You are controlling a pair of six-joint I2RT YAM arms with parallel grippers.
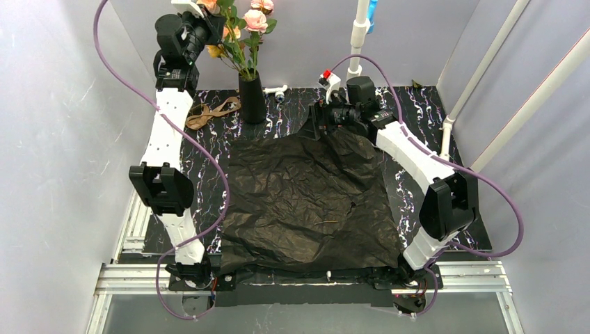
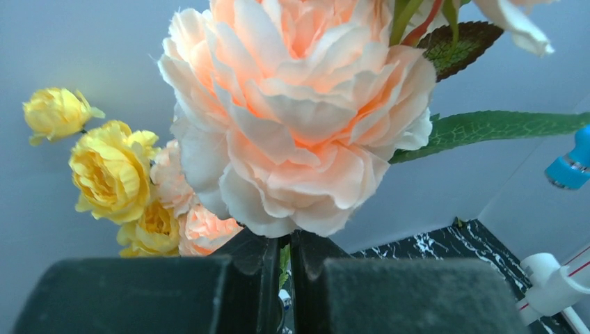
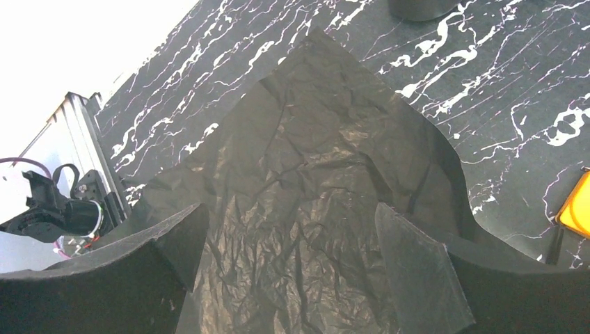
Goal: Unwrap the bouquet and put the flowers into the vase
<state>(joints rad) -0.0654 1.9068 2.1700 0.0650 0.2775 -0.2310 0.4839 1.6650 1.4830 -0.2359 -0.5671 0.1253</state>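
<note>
- The left gripper [image 1: 206,26] hangs high above the worktop's [image 1: 431,118] far-left corner, among the blooms. In the wrist view its jaws are pressed almost together beneath a large pink flower head. A sliver of green shows in the slit, but it is unclear whether it is pinched.
- A tan-brown ribbon [image 1: 212,111] lies loose on the worktop near the far-left corner, just left of the vase.
- The vase [image 1: 251,97] stands upright by the far edge, left of centre. The flowers [image 1: 240,28], pink and yellow, stand in its mouth.
- The black wrapping paper [image 1: 309,202] lies spread open and crinkled across the middle, reaching the near edge.
- The right gripper [image 1: 316,118] hovers over the paper's far edge, right of centre, jaws wide and holding nothing.
- A white pipe post [image 1: 358,35] rises at the far edge behind it.
</note>
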